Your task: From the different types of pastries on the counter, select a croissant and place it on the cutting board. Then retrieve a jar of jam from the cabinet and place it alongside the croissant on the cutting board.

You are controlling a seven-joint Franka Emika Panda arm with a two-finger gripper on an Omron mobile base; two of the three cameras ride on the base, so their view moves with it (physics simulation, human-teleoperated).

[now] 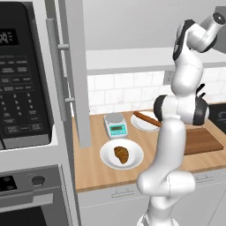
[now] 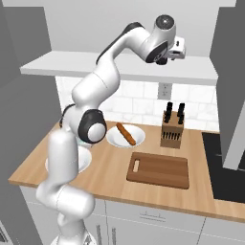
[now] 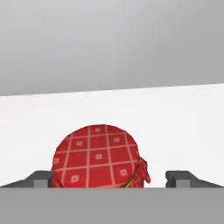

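Note:
The jar of jam (image 3: pixel 98 157), red with a checked cloth top, stands on the white cabinet shelf (image 3: pixel 183 122). It sits between my fingertips in the hand view. My gripper (image 3: pixel 110 177) is open around it: the left tip is close to the jar and a gap shows on the right. The arm reaches high, with the hand (image 2: pixel 178 49) at the cabinet's shelf (image 2: pixel 119 67). On the counter (image 1: pixel 92 170), the croissant (image 1: pixel 121 154) lies on a round white plate (image 1: pixel 134 160). The dark cutting board (image 2: pixel 158 171) lies bare to the right.
A long reddish bread stick (image 2: pixel 125 134) lies on a second white plate (image 2: pixel 139 139). A kitchen scale (image 1: pixel 115 126) stands behind the croissant's plate and a knife block (image 2: pixel 172 128) behind the board. The cabinet door (image 1: pixel 75 66) hangs open at left, by the black microwave (image 1: pixel 22 75).

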